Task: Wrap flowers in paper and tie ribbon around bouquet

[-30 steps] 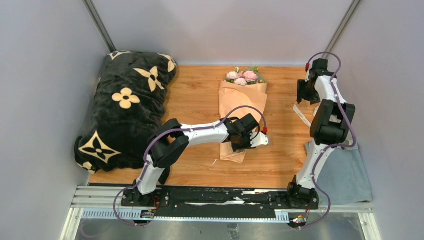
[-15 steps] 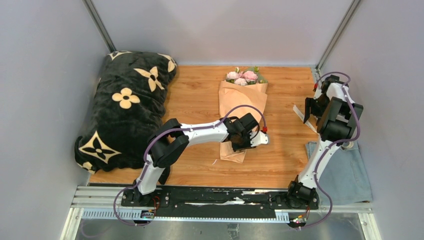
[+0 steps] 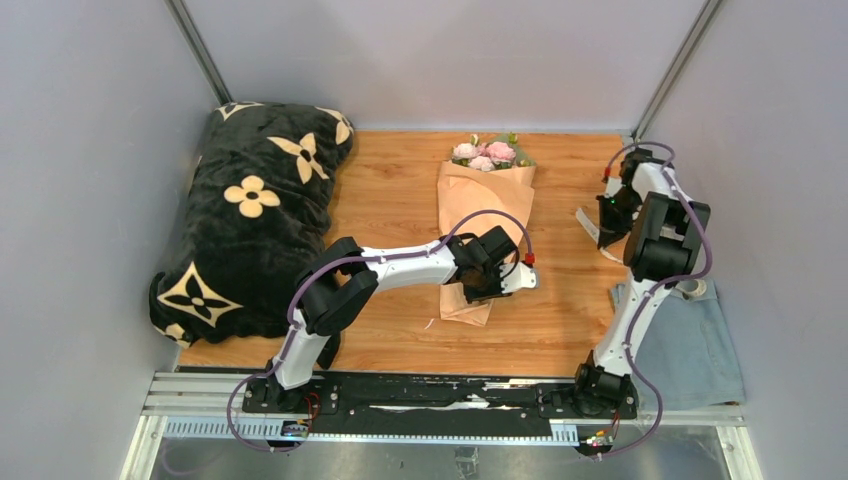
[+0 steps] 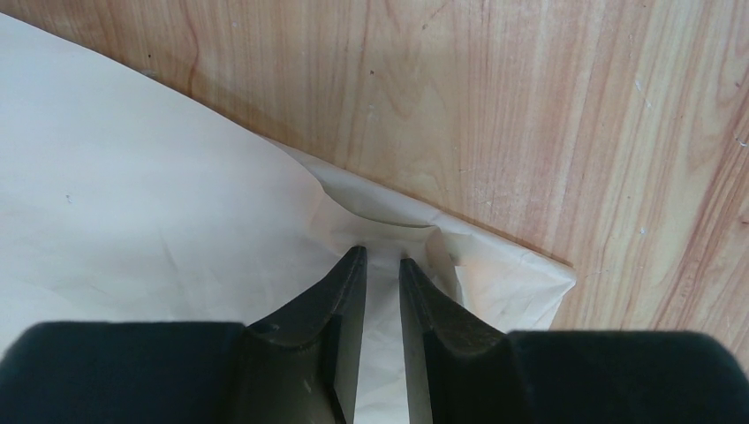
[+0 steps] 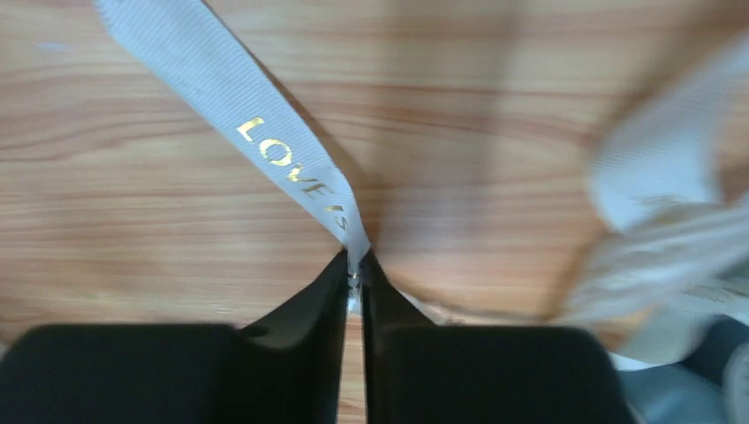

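My right end effector (image 5: 354,261) has its jaws closed on the narrow cream fabric ribbon with gold lettering (image 5: 265,146). The strip runs out from between the tips and away across the pale wooden counter (image 5: 132,203). From above, that end effector (image 3: 606,215) sits at the right side of the counter, towards the far edge, with the ribbon (image 3: 592,232) trailing beneath it.

What matters for my next move is where the bouquet, pale pink blooms in a cone of peach-tan paper (image 3: 485,210), lies from there. It is to the left of the held ribbon, well apart, with bare counter between. Its long axis runs far to near: the pink flowers (image 3: 485,153) are at the far end and the narrow stem end points towards the arm bases. So the ribbon has to travel leftwards and cross that axis at right angles, I judge around the narrow lower part.

My left end effector (image 3: 492,278) is on that lower end. Its wrist view shows the jaws a slit apart, tips down on the paper (image 4: 132,203) beside a folded corner. I cannot tell whether they nip a fold or only press on it. The right arm carries the ribbon, and the left is the nearer to the bouquet.
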You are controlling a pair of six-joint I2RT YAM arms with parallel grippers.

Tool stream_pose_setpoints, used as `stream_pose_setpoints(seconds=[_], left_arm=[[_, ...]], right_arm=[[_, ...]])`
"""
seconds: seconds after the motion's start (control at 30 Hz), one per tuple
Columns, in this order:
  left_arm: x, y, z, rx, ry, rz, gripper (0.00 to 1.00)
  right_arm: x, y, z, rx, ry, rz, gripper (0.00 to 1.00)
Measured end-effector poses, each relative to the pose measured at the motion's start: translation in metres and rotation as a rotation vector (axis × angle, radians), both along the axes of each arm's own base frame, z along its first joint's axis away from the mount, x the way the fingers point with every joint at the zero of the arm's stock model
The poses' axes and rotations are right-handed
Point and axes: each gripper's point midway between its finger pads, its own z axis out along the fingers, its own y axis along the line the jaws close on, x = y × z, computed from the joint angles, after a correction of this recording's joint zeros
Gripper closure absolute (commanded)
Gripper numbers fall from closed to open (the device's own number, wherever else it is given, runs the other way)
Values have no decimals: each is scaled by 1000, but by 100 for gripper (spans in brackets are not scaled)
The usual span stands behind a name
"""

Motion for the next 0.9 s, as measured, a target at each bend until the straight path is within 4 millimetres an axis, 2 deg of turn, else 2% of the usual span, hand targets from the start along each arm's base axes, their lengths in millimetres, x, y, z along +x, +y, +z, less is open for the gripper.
stream_pose_setpoints(seconds=[0.07, 0.33, 0.37, 0.4, 0.43, 0.47, 0.5, 0.53, 0.6, 0.7, 0.8, 0.83, 0.9], left_arm=[[0, 0, 0, 0, 0, 0, 71], [0, 0, 0, 0, 0, 0, 71], [0, 0, 0, 1, 0, 0, 71], [0, 0, 0, 0, 0, 0, 71], [0, 0, 0, 0, -1, -1, 71], [0, 0, 0, 0, -1, -1, 71], [0, 0, 0, 0, 0, -1, 71], [0, 0, 0, -1, 0, -1, 71], [0, 0, 0, -2, 0, -1, 71], [-1, 0, 0, -3, 1, -2, 71], [-1, 0, -1, -3, 2, -2, 71], [-1, -1, -1, -3, 1, -2, 71], [-1, -1, -1, -3, 1, -2, 71]], right_arm=[[4, 21, 0, 29, -8, 45, 100], [11, 141, 2, 273, -113, 203, 100], [7, 159, 2, 320, -127, 215, 94], [2, 169, 2, 343, -130, 218, 79], [-4, 181, 2, 371, -132, 222, 59], [-13, 193, 2, 398, -122, 221, 47], [-20, 201, 4, 416, -114, 216, 43], [-24, 206, 8, 416, -119, 218, 36], [-27, 207, 14, 388, -139, 219, 30], [-35, 195, 28, 306, -180, 191, 28], [-39, 178, 50, 175, -272, 159, 26], [-41, 176, 57, 145, -302, 160, 26], [-47, 189, 69, 148, -360, 184, 26]])
